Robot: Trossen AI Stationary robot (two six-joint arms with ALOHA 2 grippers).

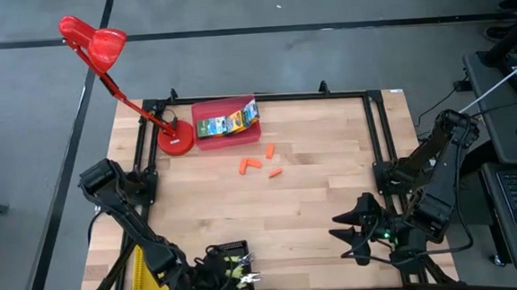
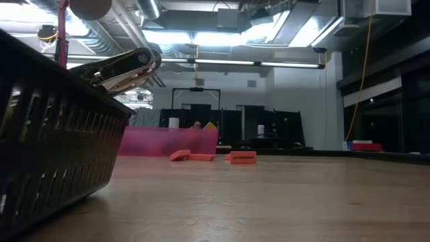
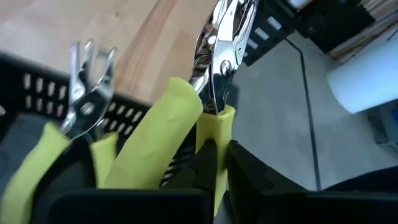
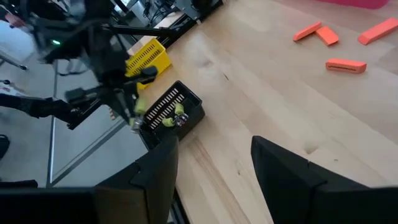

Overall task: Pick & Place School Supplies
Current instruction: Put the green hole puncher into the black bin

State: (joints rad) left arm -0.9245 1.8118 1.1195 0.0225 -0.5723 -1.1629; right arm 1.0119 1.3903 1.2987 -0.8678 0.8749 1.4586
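Two yellow-green-handled tools show in your left wrist view: one (image 3: 211, 93) is pinched by its handle between the left gripper (image 3: 217, 168) fingers, its shiny metal head pointing away from the wrist; the other (image 3: 74, 124) lies in the black tray (image 3: 37, 93) just beside it, metal head up against the tray's slotted wall. From above, that black tray (image 1: 229, 255) sits at about 6 o'clock on the table (image 1: 316, 195), at the near edge, with the left gripper (image 1: 214, 272) right over it; the yellow tray (image 1: 142, 271) lies just beyond it toward 7 o'clock. Four stubby orange pieces (image 1: 260, 163) lie loose on the wood a little toward 12 o'clock from the table's middle, near one another, two of them touching; you see them again in the low view (image 2: 208, 156) and in the right wrist view (image 4: 339, 46). Beyond them, at 12 o'clock, the red tray (image 1: 226, 133) holds the green-and-yellow boxes (image 1: 227, 122); the red desk lamp (image 1: 110, 64) stands with its base just beside that tray, toward 11 o'clock, its head reaching out past the table's corner. Your right gripper (image 1: 358, 231) waits at about 4 o'clock, its fingers (image 4: 292, 180) about half open and holding nothing.
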